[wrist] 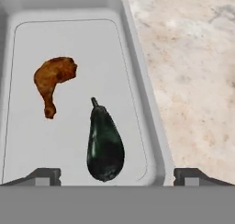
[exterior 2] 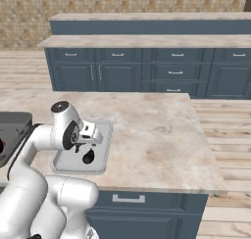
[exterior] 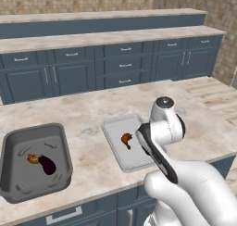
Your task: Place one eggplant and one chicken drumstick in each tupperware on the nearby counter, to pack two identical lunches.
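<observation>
The pale grey tupperware tray (wrist: 140,67) lies on the beige counter (wrist: 193,81). In it a brown chicken drumstick (wrist: 54,81) lies left of a dark eggplant (wrist: 104,145). My gripper (wrist: 118,177) hovers just above the eggplant, open, its fingertips (wrist: 43,176) wide apart and touching nothing. From the right base view the gripper (exterior 2: 83,147) points down over the tray (exterior 2: 100,159) and the eggplant (exterior 2: 88,157). The dark grey tupperware tub (exterior: 18,141) at the counter's left holds another drumstick (exterior: 32,159) and eggplant (exterior: 47,165). My arm hides part of the tray (exterior: 115,130).
The island counter (exterior: 92,109) stretches bare to the right of the tray and ends at a front edge close to both containers. Blue stepped counters (exterior: 115,58) run along the brick wall behind, across a strip of wooden floor (exterior 2: 220,125).
</observation>
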